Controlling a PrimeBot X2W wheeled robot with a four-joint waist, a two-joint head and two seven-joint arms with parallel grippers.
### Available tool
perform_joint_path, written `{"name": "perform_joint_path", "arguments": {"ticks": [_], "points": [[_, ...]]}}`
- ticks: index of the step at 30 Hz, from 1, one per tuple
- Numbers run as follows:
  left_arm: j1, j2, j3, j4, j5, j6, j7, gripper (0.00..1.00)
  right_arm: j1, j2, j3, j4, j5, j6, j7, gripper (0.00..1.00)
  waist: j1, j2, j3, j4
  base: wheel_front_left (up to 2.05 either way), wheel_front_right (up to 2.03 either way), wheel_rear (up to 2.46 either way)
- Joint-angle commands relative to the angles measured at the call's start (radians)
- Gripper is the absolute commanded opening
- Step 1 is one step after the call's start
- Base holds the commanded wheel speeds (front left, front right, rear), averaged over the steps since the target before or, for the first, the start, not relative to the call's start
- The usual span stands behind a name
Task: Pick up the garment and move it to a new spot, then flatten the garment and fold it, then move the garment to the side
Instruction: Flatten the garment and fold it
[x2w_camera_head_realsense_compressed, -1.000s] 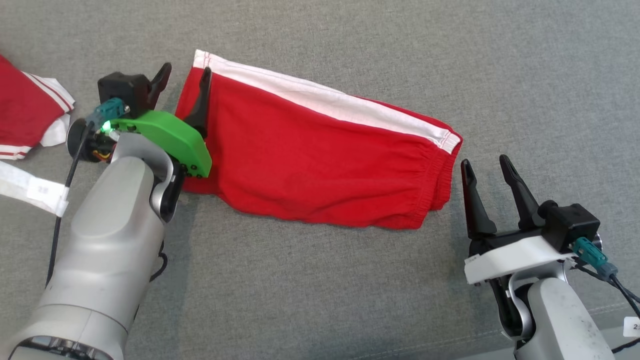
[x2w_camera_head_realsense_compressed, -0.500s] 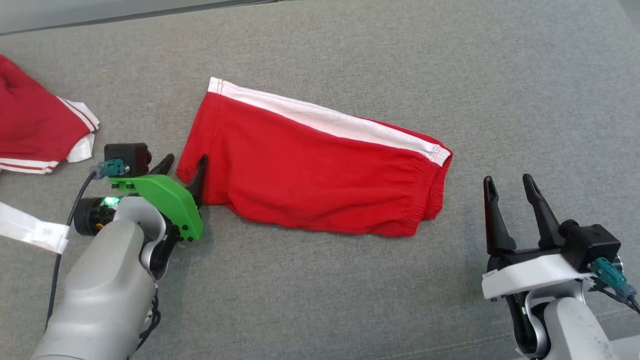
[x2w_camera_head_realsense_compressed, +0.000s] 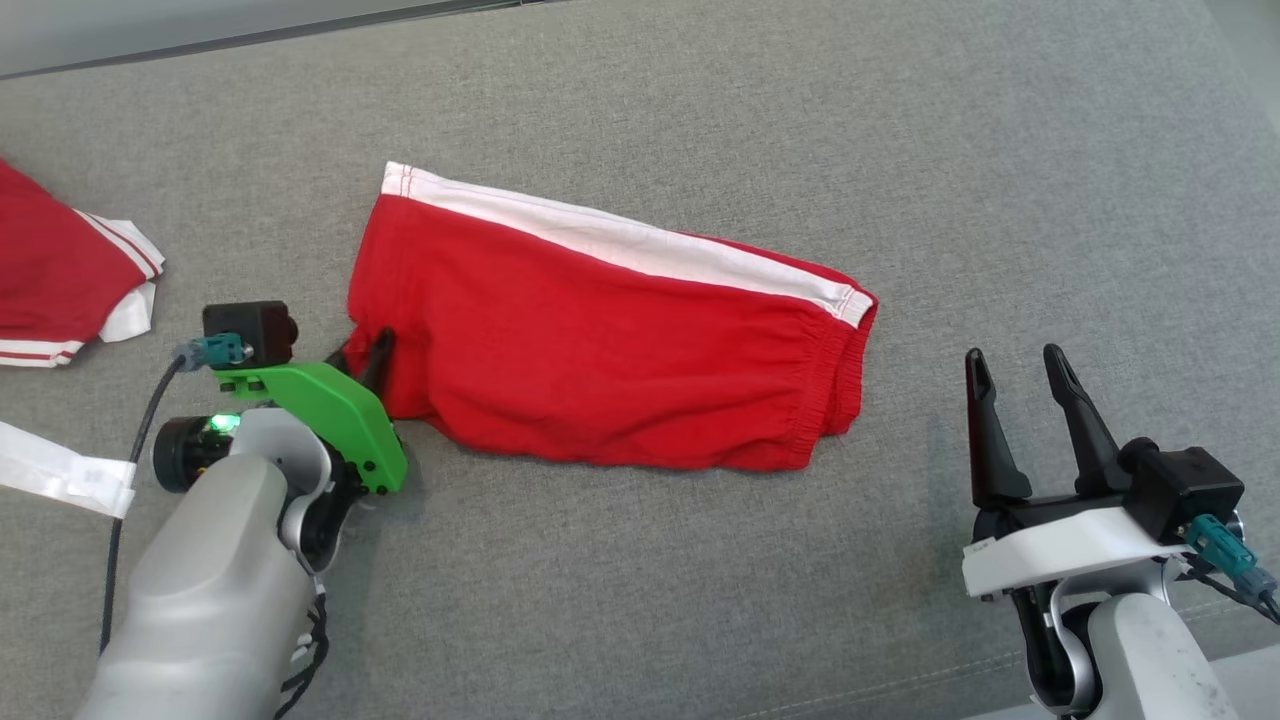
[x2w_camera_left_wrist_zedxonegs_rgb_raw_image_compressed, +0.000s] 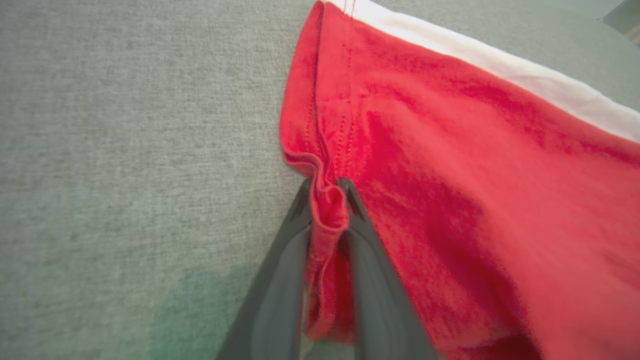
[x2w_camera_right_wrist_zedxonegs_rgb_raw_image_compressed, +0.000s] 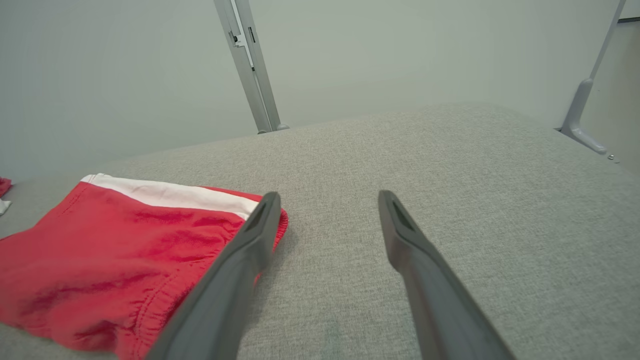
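Currently the largest item is the grey fabric-covered bench (x2w_camera_head_realsense_compressed: 640, 600), which carries everything in the scene.

1. Task item. The red cloth garment with a white side stripe (x2w_camera_head_realsense_compressed: 620, 350) lies near the middle of the bench, long axis running left to right. It rests fairly flat, with light wrinkles near the gathered elastic end on the right. It appears to be shorts laid leg over leg, so flattening and at least one fold are judged complete. This is an estimate from the outline only.

2. Other cloth. A second red-and-white striped garment (x2w_camera_head_realsense_compressed: 60, 270) sits at the left edge of the bench, well apart from the task item.

3. Left gripper (x2w_camera_head_realsense_compressed: 365, 348). It is at the near-left corner of the garment. In the left wrist view its jaws are closing on a bunched roll of the red hem (x2w_camera_left_wrist_zedxonegs_rgb_raw_image_compressed: 327, 210) between them, so a grip on that corner is being made.

4. Right gripper (x2w_camera_head_realsense_compressed: 1015, 360). It hovers near the elastic end of the garment, not touching it. In the right wrist view (x2w_camera_right_wrist_zedxonegs_rgb_raw_image_compressed: 329, 200) its jaws are spread wide with nothing between them.

5. White paper strip (x2w_camera_head_realsense_compressed: 60, 470). It is a tag fixed to the left arm's cable and plays no part in the task.

Remaining work, as judged: possibly a further fold from the near-left corner, then transfer of the garment to the side. Neither is done yet.
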Motion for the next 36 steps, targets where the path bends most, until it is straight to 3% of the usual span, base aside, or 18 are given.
{"name": "perform_joint_path", "arguments": {"ticks": [1,7,11,25,33,34,35,36], "points": [[0.038,-0.007,-0.017,-0.006,-0.001,-0.002,0.013,0.00,0.009,-0.001,-0.005,-0.004,0.004,-0.002,-0.003,1.00,0.0000,0.0033,-0.004,0.004,0.00,0.00,0.00],[0.066,0.027,-0.021,-0.090,-0.003,-0.001,-0.027,0.00,0.013,-0.001,-0.012,-0.001,0.007,-0.002,-0.003,1.00,0.0000,0.0033,-0.028,0.026,0.00,0.00,0.00],[0.120,0.040,-0.006,-0.173,-0.013,0.026,-0.061,0.00,0.023,-0.001,-0.018,0.008,0.004,-0.002,-0.003,1.00,0.0000,0.0033,-0.052,0.050,0.00,0.00,0.00],[0.428,0.081,0.043,-0.586,-0.071,0.228,-0.065,0.00,0.042,-0.001,-0.032,0.070,-0.021,-0.002,-0.003,1.00,0.0000,0.0033,-0.095,0.138,0.00,0.00,0.00],[0.492,0.072,0.052,-0.617,-0.076,0.262,-0.095,0.00,0.024,-0.001,-0.017,0.102,-0.025,-0.002,-0.003,1.00,0.0000,0.0033,-0.105,0.148,0.00,0.00,0.00],[0.491,0.072,0.052,-0.609,-0.069,0.266,-0.107,0.10,0.022,-0.001,-0.015,0.106,-0.029,-0.002,-0.002,1.00,0.0000,0.0033,-0.107,0.149,0.00,0.00,0.00],[0.487,0.073,0.051,-0.601,-0.058,0.268,-0.122,0.47,0.019,-0.001,-0.013,0.110,-0.033,-0.002,-0.001,1.00,0.0000,0.0033,-0.109,0.150,0.00,0.00,0.00],[0.483,0.072,0.049,-0.593,-0.049,0.269,-0.136,0.93,0.018,-0.001,-0.012,0.114,-0.033,-0.002,0.002,1.00,0.0000,0.0033,-0.113,0.151,0.00,0.00,0.00]]}}
